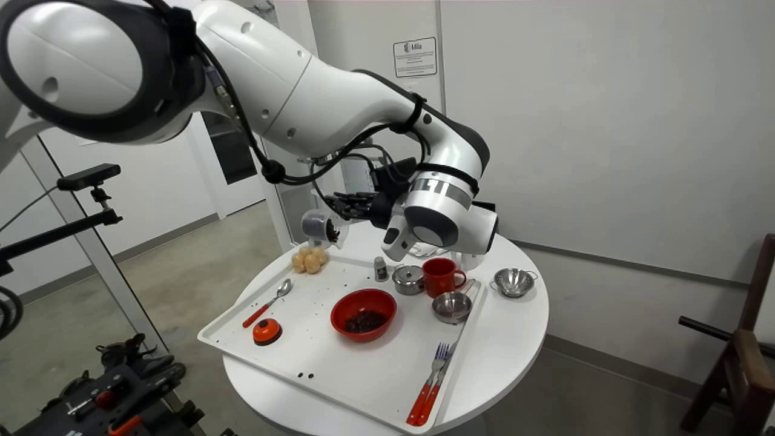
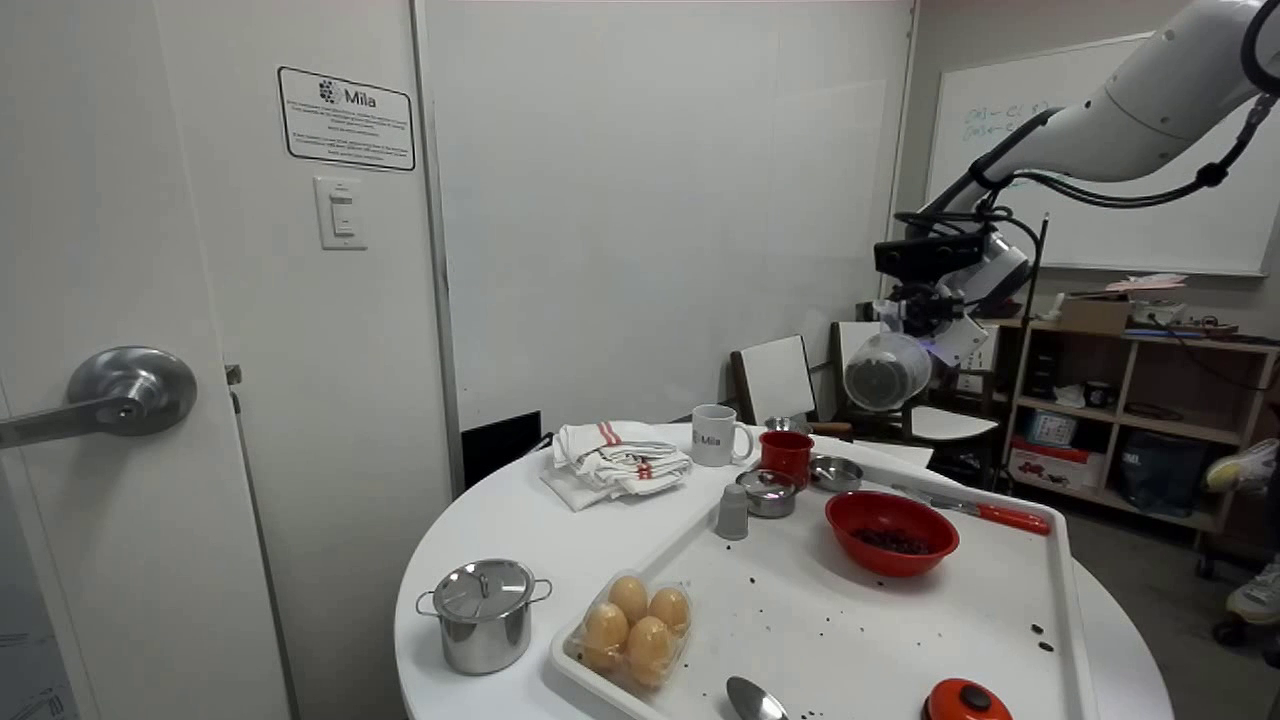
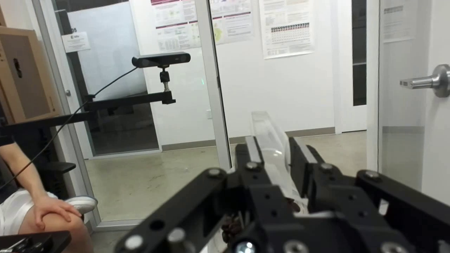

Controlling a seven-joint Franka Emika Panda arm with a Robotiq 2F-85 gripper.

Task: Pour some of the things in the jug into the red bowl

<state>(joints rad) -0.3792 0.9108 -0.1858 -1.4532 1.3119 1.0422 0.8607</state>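
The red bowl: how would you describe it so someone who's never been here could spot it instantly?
On the round white table, find the big white tray. Near its middle sits the red bowl, with small dark pieces inside. Unlike the narrower red mug nearby, it spreads wide and shows no handle.

The hand point(image 2: 915, 313) holds the jug point(image 2: 888, 373) tipped in the air, a round end toward the camera, apart from the red bowl point(image 2: 885, 564). Dark bits point(image 2: 892, 541) lie in the bowl; more dot the tray point(image 2: 1000, 620). Eggs point(image 2: 650, 645) sit at a tray corner, a shaker point(image 2: 732, 514) farther back. The lower edge cuts off a spoon point(image 2: 755, 699) and a red dome point(image 2: 945, 702). A pot point(image 2: 486, 625), towels point(image 2: 622, 462) and a mug point(image 2: 711, 438) are on the table point(image 2: 580, 548), outside the tray.
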